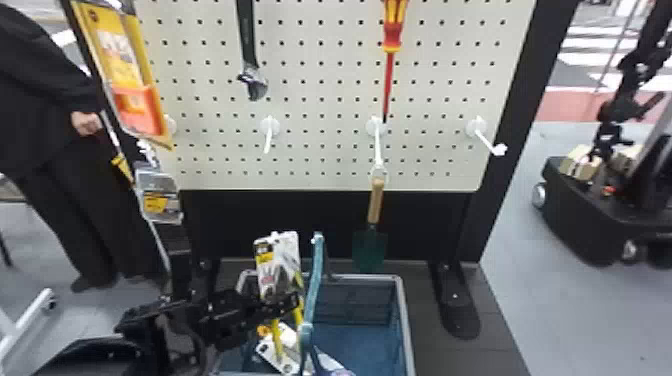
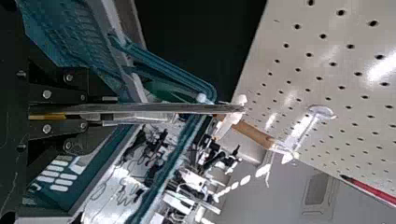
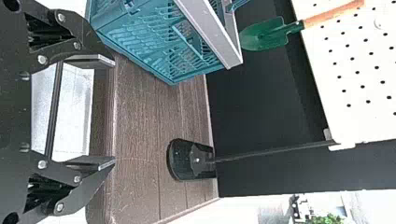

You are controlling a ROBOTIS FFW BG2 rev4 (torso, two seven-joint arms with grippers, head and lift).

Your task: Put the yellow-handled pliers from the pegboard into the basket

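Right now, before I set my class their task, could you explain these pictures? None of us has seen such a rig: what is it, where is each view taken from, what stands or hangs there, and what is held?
This is a robot with two black arms. One camera sits on its head, looking forward and down; each wrist carries another, and those views lie sideways. The left gripper holds the packaged yellow-handled pliers over a blue basket standing on a dark base; the right gripper is open and empty. On the pegboard hang a wrench, a screwdriver and a trowel.
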